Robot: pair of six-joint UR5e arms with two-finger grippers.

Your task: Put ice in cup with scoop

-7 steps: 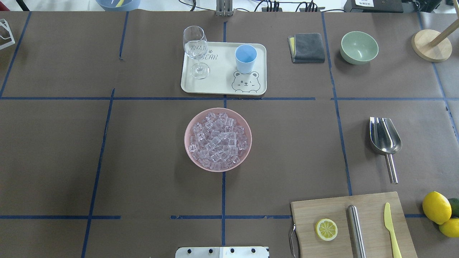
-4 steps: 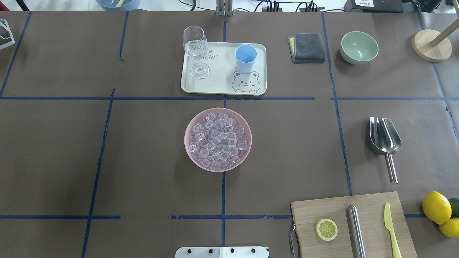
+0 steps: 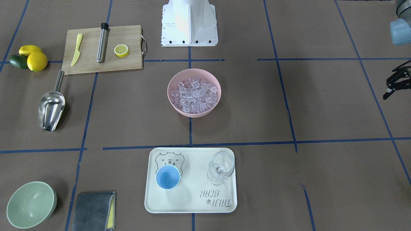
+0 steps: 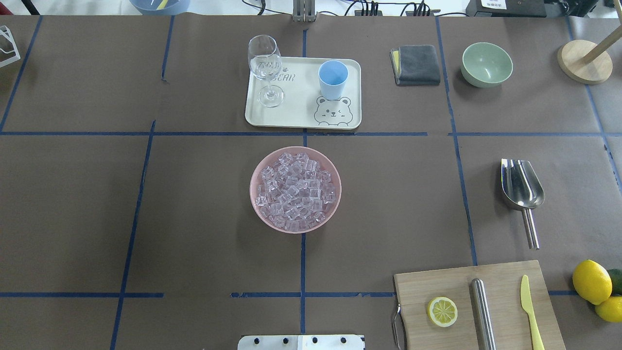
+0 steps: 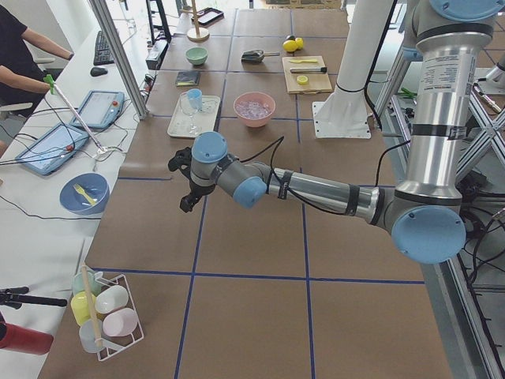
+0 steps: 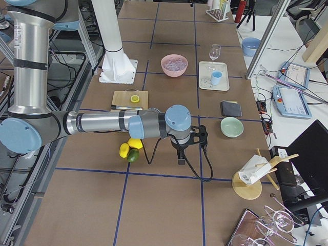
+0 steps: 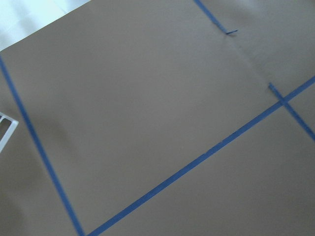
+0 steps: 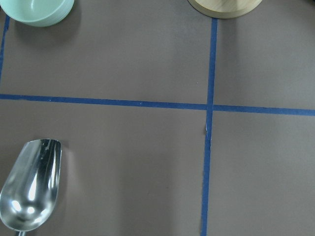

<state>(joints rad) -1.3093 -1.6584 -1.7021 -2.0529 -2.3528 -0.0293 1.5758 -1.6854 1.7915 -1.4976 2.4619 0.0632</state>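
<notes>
1. Left tool [image 5: 187,199]: hangs over bare worktop, well apart from the task items. It is open.
2. Ice [image 4: 295,189]: heaped in the pink bowl [image 4: 252,190] at centre. Judged hard and slick, so expect cubes to skitter.
3. Cup [image 4: 333,80]: upright and empty on the tray [image 4: 291,115]. Judged light and easily tipped.
4. Scoop [image 4: 522,187]: lies untouched on the worktop. It is rigid polished steel and likely slippery. Take it mid-handle [image 4: 531,233].
5. Right tool [image 6: 181,156]: near the scoop, open.
6. Against the earlier overhead frames, nothing has shifted.

1. A robotics lab: at the right of the left-side view, a grey robot arm [image 5: 316,189] reaches out beside a white pedestal [image 5: 355,71].
2. Blue tape lines [image 4: 302,262] grid the surface [image 4: 73,209].
3. Tablets [image 5: 49,148] lie on a white desk [image 5: 31,260] at the left edge.
</notes>
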